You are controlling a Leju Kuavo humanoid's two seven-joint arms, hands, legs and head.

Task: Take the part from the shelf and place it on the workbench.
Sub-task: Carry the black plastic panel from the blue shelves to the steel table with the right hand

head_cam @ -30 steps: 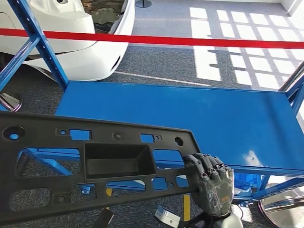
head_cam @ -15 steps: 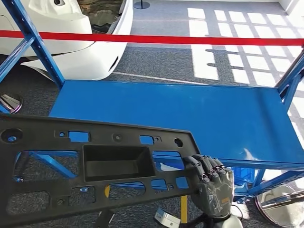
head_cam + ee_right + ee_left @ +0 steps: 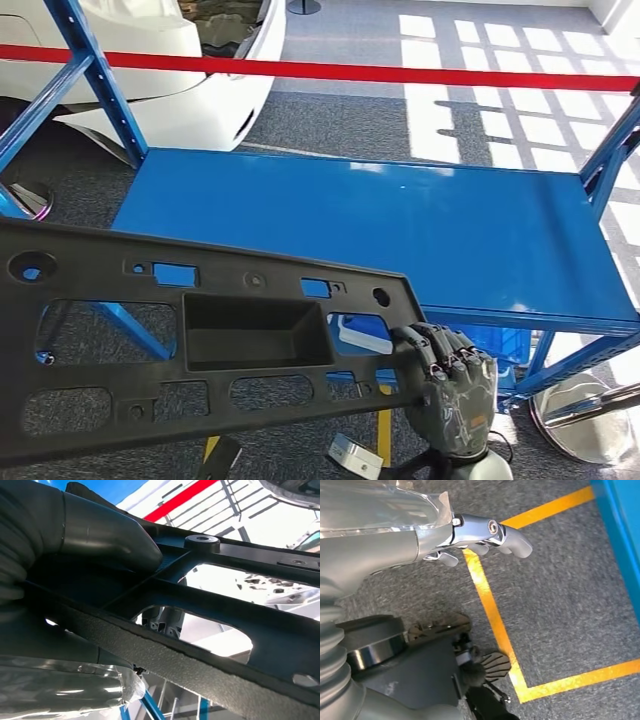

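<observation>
The part point(image 3: 189, 335) is a long, flat black plastic panel with a matte, slightly grainy surface, held out in the air in front of a blue shelf point(image 3: 453, 240) and lying across the lower left of the head view. At its middle sits a rectangular recessed pocket point(image 3: 253, 335) — the one tray-like hollow on it, and nothing lies in it. Around the pocket the panel is pierced by long rounded slots, small square windows and round holes, through which the blue frame and grey carpet point(image 3: 340, 120) show. The right hand point(image 3: 449, 385) grips the panel's right end, its dark fingers curled over that end's edge; from the right wrist view the thick grey thumb point(image 3: 113, 532) presses on one face of the panel while the ribbed underside runs away from it. The left hand point(image 3: 482, 535) hangs over the carpet and a yellow floor line point(image 3: 497, 620), fingers loosely curved and apart, holding nothing. The shelf's flat blue board is just beyond the panel, with slanted blue struts at both ends. Behind it a red barrier tape point(image 3: 377, 72) stretches across — and a white car body point(image 3: 189, 80) stands at the far left.
</observation>
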